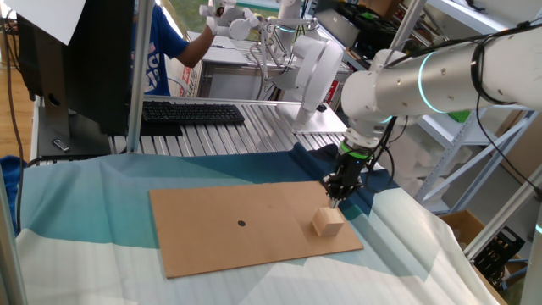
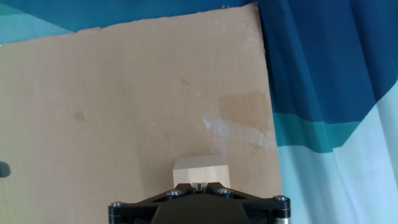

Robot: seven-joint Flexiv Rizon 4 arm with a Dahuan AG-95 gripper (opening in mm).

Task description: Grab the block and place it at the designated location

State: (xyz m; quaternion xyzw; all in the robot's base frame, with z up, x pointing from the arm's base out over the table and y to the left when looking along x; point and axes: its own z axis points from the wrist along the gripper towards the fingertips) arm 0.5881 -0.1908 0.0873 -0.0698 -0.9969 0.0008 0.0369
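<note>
The block (image 1: 327, 222), a small light-tan wooden cube, rests on the brown cardboard sheet (image 1: 212, 241) near its right edge. My gripper (image 1: 334, 200) hangs just above and behind the block, with its fingers together and nothing between them. In the hand view the block (image 2: 200, 171) lies right in front of the gripper (image 2: 199, 185), whose fingertips are closed side by side. The designated location, a tiny dark dot (image 1: 241, 224), is on the cardboard well to the left of the block. It shows at the left edge of the hand view (image 2: 3, 168).
The cardboard (image 2: 124, 93) lies on a blue and teal cloth (image 1: 85, 220). A black keyboard (image 1: 190, 113) lies on the ridged metal surface behind. A person in a blue shirt (image 1: 161, 51) stands at the back left. A strip of clear tape (image 2: 239, 132) is on the cardboard.
</note>
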